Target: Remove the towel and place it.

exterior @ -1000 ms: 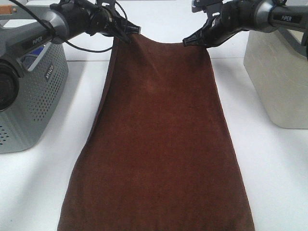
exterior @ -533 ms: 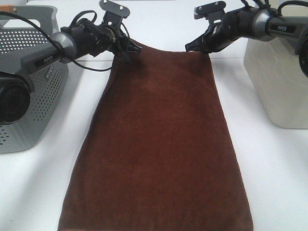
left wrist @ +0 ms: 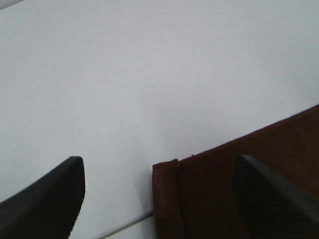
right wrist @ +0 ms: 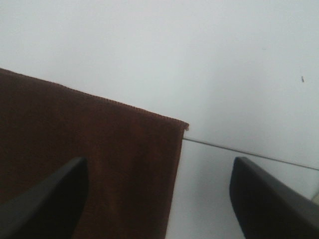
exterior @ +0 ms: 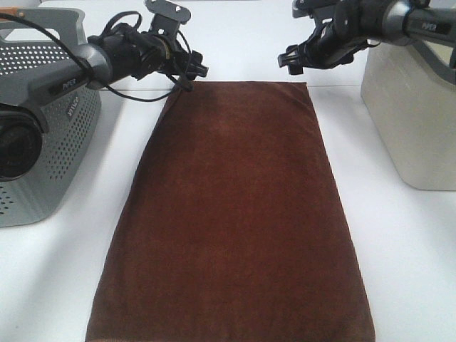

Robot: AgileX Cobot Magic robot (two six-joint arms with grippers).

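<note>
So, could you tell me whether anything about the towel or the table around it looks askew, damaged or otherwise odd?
Nothing stands out. The towel lies flat and smooth on the white table, its far corners square and unwrinkled. Both end effectors, left and right, stand open by those corners, holding nothing. The towel's near edge is cut off by the frame.

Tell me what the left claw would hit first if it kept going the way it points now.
Most likely the table: the left claw, open, is above the towel's far corner, aimed at the bare white table beyond it. Depth is unclear, so it might meet the towel instead.
</note>
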